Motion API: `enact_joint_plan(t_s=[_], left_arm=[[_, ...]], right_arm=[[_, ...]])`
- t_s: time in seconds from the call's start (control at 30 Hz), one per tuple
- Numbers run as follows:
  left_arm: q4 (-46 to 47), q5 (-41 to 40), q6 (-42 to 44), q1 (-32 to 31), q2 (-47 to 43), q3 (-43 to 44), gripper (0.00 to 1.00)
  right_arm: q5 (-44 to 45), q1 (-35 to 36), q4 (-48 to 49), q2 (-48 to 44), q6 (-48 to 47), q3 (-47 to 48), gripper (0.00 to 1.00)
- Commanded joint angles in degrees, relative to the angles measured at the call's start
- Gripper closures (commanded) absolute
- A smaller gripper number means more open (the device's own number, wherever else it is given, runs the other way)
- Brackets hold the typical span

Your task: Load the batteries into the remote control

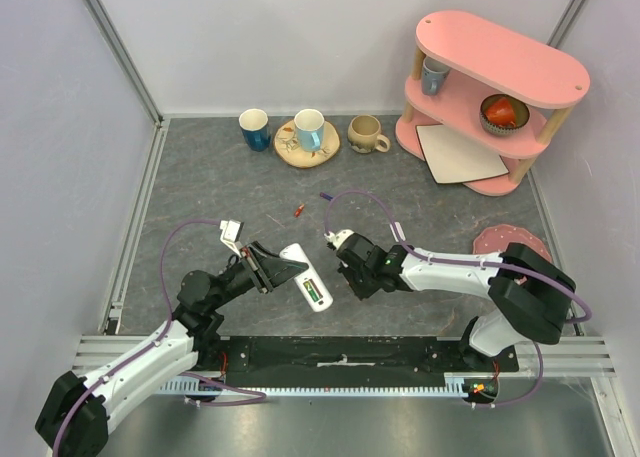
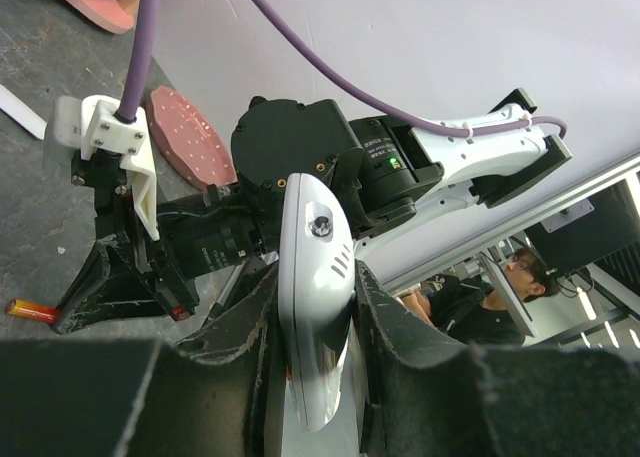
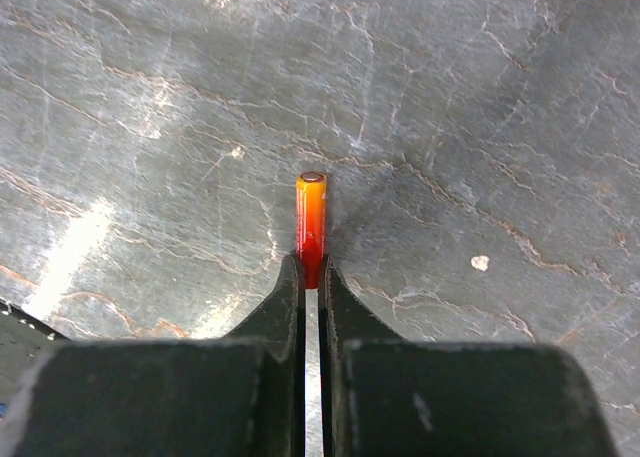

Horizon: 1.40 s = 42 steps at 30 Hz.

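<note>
My left gripper (image 1: 272, 269) is shut on the white remote control (image 1: 307, 277) and holds it on edge between both fingers; the remote (image 2: 315, 277) fills the middle of the left wrist view. A green battery (image 1: 314, 293) sits in the remote's open bay. My right gripper (image 1: 350, 269), just right of the remote, is shut on the end of a red-orange battery (image 3: 311, 217), which sticks out past the fingertips over the grey table. That battery (image 2: 25, 310) also shows at the right gripper's tips in the left wrist view.
A second red-orange battery (image 1: 298, 211) lies on the table behind the remote. Three cups (image 1: 254, 129) and a wooden coaster (image 1: 306, 149) stand at the back. A pink shelf (image 1: 490, 97) with a white square card (image 1: 458, 153) is back right. A pink disc (image 1: 497, 239) lies right.
</note>
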Motion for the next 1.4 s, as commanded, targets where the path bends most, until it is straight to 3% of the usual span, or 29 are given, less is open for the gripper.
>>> enact_joint_plan(t_s=[0.0, 0.3, 0.63, 1.0, 1.37], left_arm=[[1.8, 0.3, 1.9, 0.1, 0.2, -0.6, 0.98], [2.8, -0.6, 2.4, 0.1, 3.3, 1.2, 0.98], [14.1, -1.9, -0.3, 0.2, 15.3, 2.5, 0.98], [41.2, 0.2, -6.8, 0.2, 36.7, 2.9, 0.98], [48.2, 2.4, -7.2, 0.2, 41.0, 4.3, 0.98]], right_arm=[[-2.0, -0.3, 0.5, 3.5, 2.9, -1.9, 1.00], [-3.3, -5.2, 6.0, -6.5, 6.4, -5.8, 1.00], [4.0, -5.5, -5.1, -21.4, 6.0, 1.1, 1.00], [-7.1, -2.8, -11.5, -27.7, 3.0, 9.0, 1.00], [-7.9, 1.0, -16.8, -25.8, 2.4, 13.8, 1.00]])
